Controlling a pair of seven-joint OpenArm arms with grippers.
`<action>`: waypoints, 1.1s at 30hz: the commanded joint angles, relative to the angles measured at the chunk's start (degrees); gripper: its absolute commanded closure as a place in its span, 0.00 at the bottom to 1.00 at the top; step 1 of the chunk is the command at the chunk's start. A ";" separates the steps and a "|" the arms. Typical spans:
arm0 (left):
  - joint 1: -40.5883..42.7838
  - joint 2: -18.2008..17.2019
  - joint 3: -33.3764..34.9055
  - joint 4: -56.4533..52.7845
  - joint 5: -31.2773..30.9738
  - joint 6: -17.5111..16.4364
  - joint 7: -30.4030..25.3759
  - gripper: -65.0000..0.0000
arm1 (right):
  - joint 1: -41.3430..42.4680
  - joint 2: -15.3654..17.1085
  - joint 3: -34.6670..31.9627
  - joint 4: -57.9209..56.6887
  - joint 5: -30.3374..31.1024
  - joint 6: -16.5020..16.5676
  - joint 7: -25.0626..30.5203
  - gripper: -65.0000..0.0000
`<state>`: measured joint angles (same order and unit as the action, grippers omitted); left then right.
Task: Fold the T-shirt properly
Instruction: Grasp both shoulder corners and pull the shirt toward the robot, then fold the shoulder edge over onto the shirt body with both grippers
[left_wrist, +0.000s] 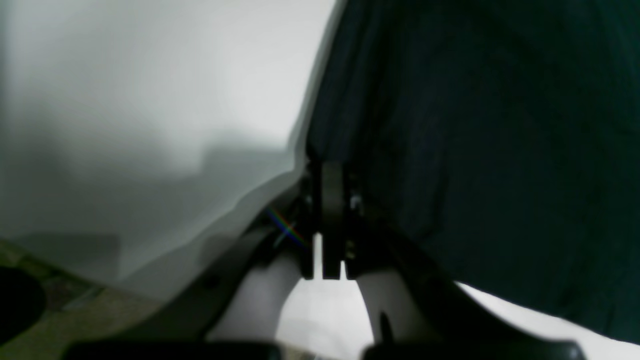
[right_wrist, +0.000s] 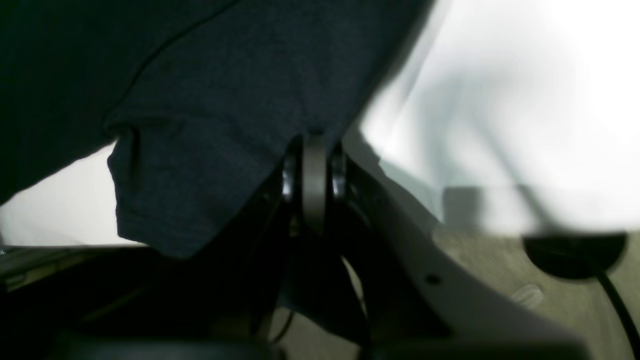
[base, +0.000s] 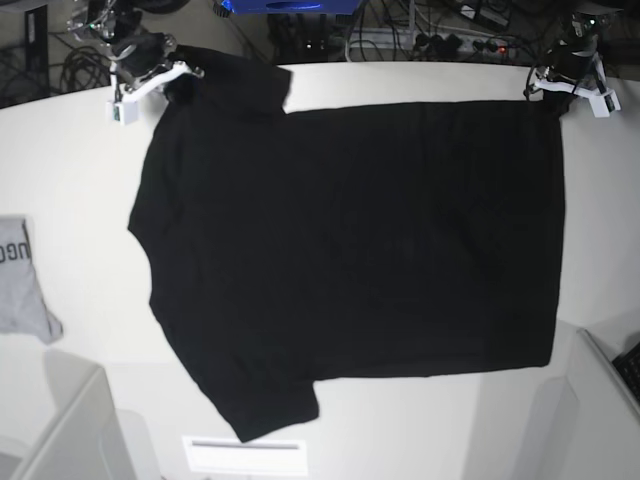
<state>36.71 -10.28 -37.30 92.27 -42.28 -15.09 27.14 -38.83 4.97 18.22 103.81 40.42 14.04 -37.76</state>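
The black T-shirt (base: 350, 250) is spread out over the white table (base: 70, 170), its far edge lifted, plain side up, with its sleeves toward the left of the base view. My right gripper (base: 175, 80) is at the far left corner, shut on the cloth by the upper sleeve. In the right wrist view the right gripper (right_wrist: 315, 137) pinches the edge of the T-shirt (right_wrist: 225, 75), and a sleeve hangs beside it. My left gripper (base: 550, 95) is at the far right corner, shut on the hem. Up close, the left gripper (left_wrist: 327, 165) holds the T-shirt (left_wrist: 475, 125) edge.
A small grey garment with dark lettering (base: 20, 285) lies at the table's left edge. A white label (base: 245, 452) sits near the front edge. Cables and power strips (base: 420, 30) run behind the table. Grey box corners stand at the lower left (base: 60, 430) and lower right (base: 600, 400).
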 joint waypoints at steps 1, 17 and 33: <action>1.14 -0.66 -0.46 1.93 -0.75 -0.42 -0.89 1.00 | -0.95 0.35 0.29 2.26 0.67 0.51 0.62 1.00; 3.25 0.75 -0.55 16.17 -0.84 -0.25 -0.81 1.00 | 3.62 0.61 0.02 9.82 0.67 0.15 -1.67 1.00; -6.34 0.57 -0.28 15.29 -0.75 8.37 1.66 1.00 | 23.84 0.61 0.11 8.41 0.59 -2.48 -16.18 1.00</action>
<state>30.17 -9.04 -37.15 106.91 -42.50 -6.79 29.76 -15.40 5.15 18.17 111.53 40.40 11.07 -54.89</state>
